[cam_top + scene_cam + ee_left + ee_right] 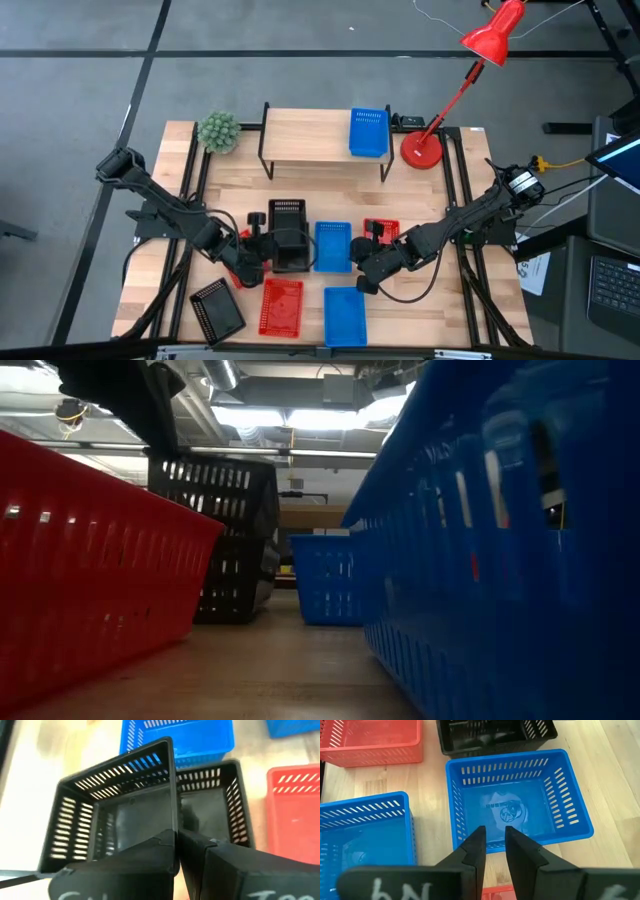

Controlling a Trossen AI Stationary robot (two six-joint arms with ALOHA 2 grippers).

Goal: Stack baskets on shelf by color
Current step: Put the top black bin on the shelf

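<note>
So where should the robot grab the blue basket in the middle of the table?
Probably by its thin rim, coming straight down from above. The blue basket sits upright and open-topped, so one finger can slip inside and one outside the near long wall. The right end effector hovers right over that wall, slightly open. A black basket stands close behind the far wall, so that side looks tighter.

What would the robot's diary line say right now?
left gripper: shut on black basket | right gripper: open above blue basket | shelf: one blue
</note>
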